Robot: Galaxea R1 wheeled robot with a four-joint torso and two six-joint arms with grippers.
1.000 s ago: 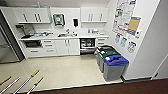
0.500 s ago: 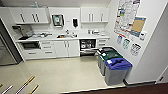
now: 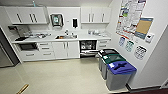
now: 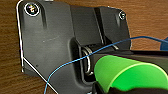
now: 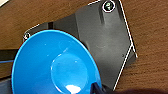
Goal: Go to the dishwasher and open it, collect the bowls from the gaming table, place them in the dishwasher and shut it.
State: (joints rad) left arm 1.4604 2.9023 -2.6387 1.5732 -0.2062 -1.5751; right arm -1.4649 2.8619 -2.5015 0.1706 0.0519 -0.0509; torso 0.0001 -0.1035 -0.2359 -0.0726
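Observation:
The dishwasher (image 3: 88, 47) sits under the white counter, right of the sink cabinet. Its door is down and the dark inside with wire racks shows. In the left wrist view a green bowl (image 4: 130, 73) lies on its side close to the camera, and my left gripper (image 4: 110, 88) is shut on its rim. In the right wrist view a blue bowl (image 5: 55, 65) faces the camera with its hollow, and my right gripper (image 5: 98, 87) is shut on its edge. The gaming table is almost out of view.
Three grey bins with black (image 3: 108, 53), green (image 3: 113, 59) and blue (image 3: 121, 68) lids stand along the right wall, just right of the dishwasher. A steel fridge (image 3: 4, 53) is at the left. The handle of a gaming table rod juts into view at the lower left, above the pale floor (image 3: 62, 75).
The whole head view has shifted a little: the camera has moved nearer the counter, and the bins sit lower and larger in the picture.

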